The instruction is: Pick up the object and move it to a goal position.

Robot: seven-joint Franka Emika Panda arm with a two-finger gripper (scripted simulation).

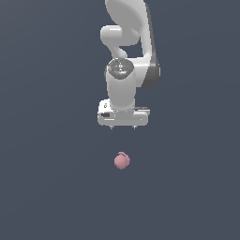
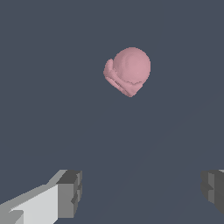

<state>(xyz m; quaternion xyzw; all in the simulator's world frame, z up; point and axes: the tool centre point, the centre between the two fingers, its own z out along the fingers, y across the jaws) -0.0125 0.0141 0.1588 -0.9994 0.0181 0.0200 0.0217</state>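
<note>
Gripper (image 1: pixel 123 126) hanging w/ jaws spread wide, holding nothing; pink object (image 1: pixel 122 161) sitting free on the floor.

Near to far in exterior view: the object, a small roundish pink lump w/ a curled stub on top, is lying on the dark grey floor (image 1: pixel 47 197), apart from the gripper and roughly centred under it in the picture. Behind it the white gripper is pointing down, only short finger tips showing under the wide hand, w/ the arm (image 1: pixel 126 42) rising behind. Wrist view: fingers (image 2: pixel 70 192) are sitting far apart at both sides, nothing btwn them; object (image 2: pixel 129 70) is lying beyond them, bumpy ridged side facing one way.
</note>
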